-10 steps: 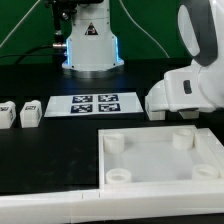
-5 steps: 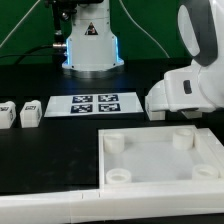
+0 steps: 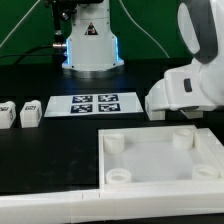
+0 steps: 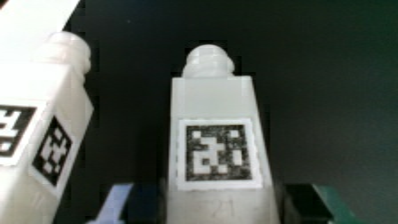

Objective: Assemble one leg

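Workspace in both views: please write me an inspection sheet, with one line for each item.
surface: black table, dark and flat.
job's things: leg lies between the jaws; second leg is beside it, apart; third leg and fourth leg are at the exterior view's left; panel with corner sockets is in front.
clutter: nothing seen.
jaws: closed on the leg, one on each side; hidden behind the arm in the exterior view.
cables: white and black cables behind the table.
surroundings: marker board on the table; arm base at the back.
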Tool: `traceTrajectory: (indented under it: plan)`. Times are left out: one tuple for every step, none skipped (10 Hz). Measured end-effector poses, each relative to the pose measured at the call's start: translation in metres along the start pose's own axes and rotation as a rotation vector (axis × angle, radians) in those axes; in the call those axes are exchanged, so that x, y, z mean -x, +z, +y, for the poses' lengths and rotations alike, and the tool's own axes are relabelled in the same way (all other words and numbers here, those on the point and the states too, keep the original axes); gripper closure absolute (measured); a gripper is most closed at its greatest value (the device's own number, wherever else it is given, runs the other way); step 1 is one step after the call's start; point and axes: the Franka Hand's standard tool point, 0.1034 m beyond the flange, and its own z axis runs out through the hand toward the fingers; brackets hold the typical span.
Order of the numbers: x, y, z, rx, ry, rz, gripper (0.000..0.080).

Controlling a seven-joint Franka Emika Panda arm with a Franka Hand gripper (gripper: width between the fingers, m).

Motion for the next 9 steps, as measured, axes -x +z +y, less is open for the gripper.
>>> traceTrajectory:
  plan:
    - [0.008, -0.014, 0.006, 0.002, -0.015, -0.01, 0.0509]
    - [0.011, -0.034, 0.009, -0.004, -0.018, 0.036, 0.0509]
    - [0.017, -0.059, 0.013, -0.012, -0.028, 0.132, 0.0509]
    - [0.027, -0.081, 0.016, -0.015, -0.037, 0.212, 0.0509]
    - [0.033, -0.104, 0.018, -0.017, -0.04, 0.336, 0.0509]
    - [0.044, -0.12, 0.022, -0.012, -0.053, 0.44, 0.0508]
    - [0.051, -0.136, 0.026, -0.008, -0.074, 0.535, 0.0508]
    - [0.054, -0.151, 0.028, -0.013, -0.07, 0.684, 0.0508]
    - [0.053, -0.145, 0.028, -0.011, -0.073, 0.786, 0.0508]
